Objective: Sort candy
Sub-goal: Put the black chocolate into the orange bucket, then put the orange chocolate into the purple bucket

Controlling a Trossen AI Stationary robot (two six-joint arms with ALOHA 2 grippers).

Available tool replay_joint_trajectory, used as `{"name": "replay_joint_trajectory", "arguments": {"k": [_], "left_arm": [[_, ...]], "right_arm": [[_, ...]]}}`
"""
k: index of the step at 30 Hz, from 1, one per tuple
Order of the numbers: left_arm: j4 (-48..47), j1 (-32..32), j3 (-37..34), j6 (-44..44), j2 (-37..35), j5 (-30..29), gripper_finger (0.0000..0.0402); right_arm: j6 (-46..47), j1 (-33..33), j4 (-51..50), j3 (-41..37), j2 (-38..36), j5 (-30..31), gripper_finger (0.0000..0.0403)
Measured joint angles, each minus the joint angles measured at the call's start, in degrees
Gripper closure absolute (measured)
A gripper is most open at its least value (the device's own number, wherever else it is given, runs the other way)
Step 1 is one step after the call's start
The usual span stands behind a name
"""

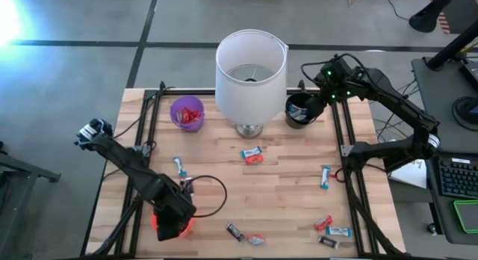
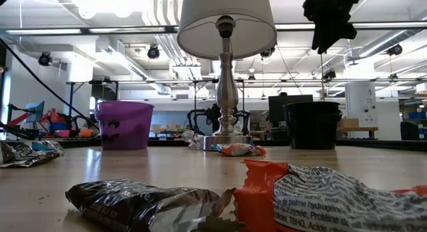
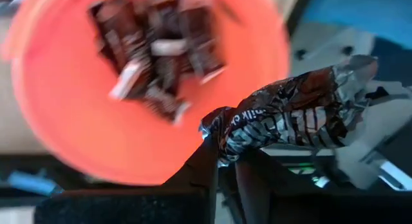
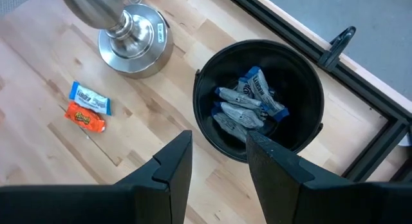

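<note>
Tabletop [image 1: 284, 178]: wooden, carrying a lamp, three cups and scattered candy.
Lamp [image 1: 251, 69]: stands mid-rear between the purple cup [image 1: 187, 113] and the black cup [image 1: 300, 110]; its shade screens part of the surface from above.
Left hand [image 3: 222, 156]: over the red cup [image 3: 77, 121] at the near left corner, fingers pinching a dark-wrapped candy [image 3: 290, 114] by one end.
Right hand [image 4: 219, 159]: empty, fingers apart, hovering above the black cup, which holds blue-and-white bars.
Remaining candy: pair [image 1: 252, 155] near the lamp base, one by the right rail [image 1: 325, 177], several along the front edge [image 1: 328, 231].
Risk: the wrapper hangs beside the rim, not over the centre; released there, it could, in my judgement, land outside.
Cable: the loop [image 1: 213, 194] near the left hand is the arm's own wrist cable.
</note>
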Motion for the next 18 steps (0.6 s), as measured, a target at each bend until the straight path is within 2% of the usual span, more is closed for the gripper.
{"name": "replay_joint_trajectory", "arguments": {"k": [5, 11, 15, 18], "left_arm": [[-4.6, 0.0, -1.1, -0.8, -1.5, -0.1, 0.0338], [-5.2, 0.0, -1.3, -2.1, -2.3, -0.9, 0.0297], [-5.6, 0.0, -0.8, -2.9, -2.6, -7.4, 0.0278], [-6.2, 0.3, -0.8, -3.3, -3.6, -13.2, 0.0272]], "right_arm": [[-1.3, 0.0, 0.0, 0.0, 0.0, 0.0, 0.0266], [-3.0, 0.0, 0.0, 0.0, 0.0, 0.0, 0.0266], [-3.1, 0.0, -0.7, 0.0, 0.0, -0.7, 0.0266], [-3.1, 0.0, -1.7, 0.0, 0.0, -5.2, 0.0266]]}}
